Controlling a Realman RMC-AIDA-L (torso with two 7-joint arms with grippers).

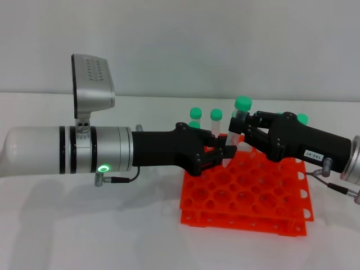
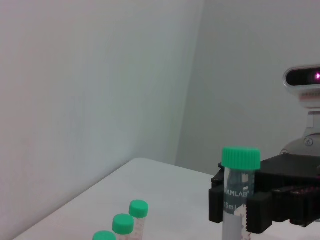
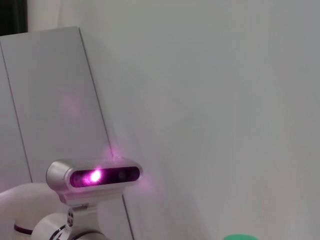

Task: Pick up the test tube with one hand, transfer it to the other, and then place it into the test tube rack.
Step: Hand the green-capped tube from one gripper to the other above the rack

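The test tube [image 1: 242,112] stands upright above the back of the orange test tube rack [image 1: 247,202], its green cap on top. My right gripper [image 1: 245,128], the one with the white label, is shut on the tube just under the cap. The left wrist view shows this grip on the tube [image 2: 240,185] by the black fingers [image 2: 260,212]. My left gripper [image 1: 228,151], on the arm with the green ring, reaches in from the left with its tip at the tube's lower part. The cap's top edge [image 3: 240,237] shows in the right wrist view.
Other green-capped tubes [image 1: 216,115] stand in the rack's back rows, three more at the left [image 1: 195,111] and one behind my right gripper [image 1: 302,118]. Three show in the left wrist view [image 2: 138,208]. The left arm's wrist camera [image 1: 93,84] sticks up. A white wall stands behind the table.
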